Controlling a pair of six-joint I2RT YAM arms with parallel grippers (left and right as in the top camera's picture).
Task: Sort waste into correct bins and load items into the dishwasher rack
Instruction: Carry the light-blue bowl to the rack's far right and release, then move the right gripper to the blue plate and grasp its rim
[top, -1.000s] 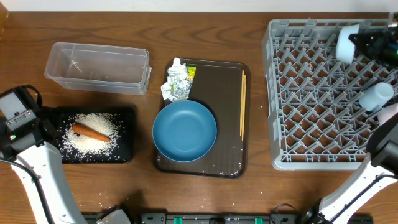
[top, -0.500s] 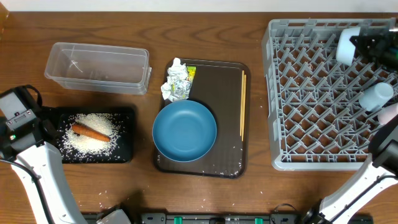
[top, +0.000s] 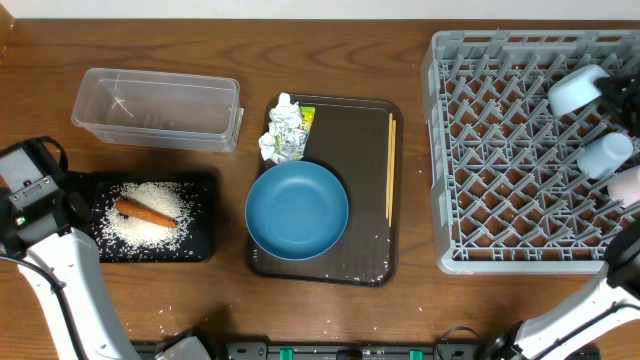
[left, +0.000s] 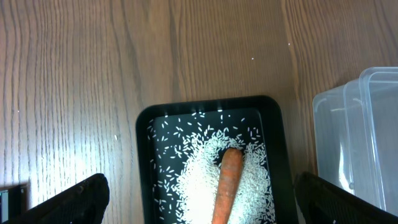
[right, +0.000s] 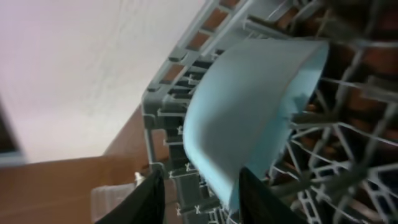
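Note:
A small light blue bowl (top: 577, 90) leans tilted on the pegs at the far right of the grey dishwasher rack (top: 500, 160). My right gripper (right: 202, 199) is open, its fingers either side of the bowl's (right: 249, 112) lower rim, with a gap at the left finger. A white cup (top: 605, 153) lies in the rack nearer the front. My left gripper (left: 205, 205) hangs open above the black tray (left: 144, 149), which holds rice (left: 199, 180) and a carrot (left: 227, 186). A blue plate (top: 297, 210), chopsticks (top: 390, 165) and crumpled paper (top: 284, 130) lie on the brown tray (top: 365, 130).
A clear plastic box (top: 158, 107) stands behind the black tray (top: 200, 215) at the left. Stray rice grains dot the table near the front edge. The left arm (top: 40, 230) rises from the front left corner.
The right gripper has opened. The bowl has shifted right and toward the front and now lies more tilted in the rack. The left arm has not moved.

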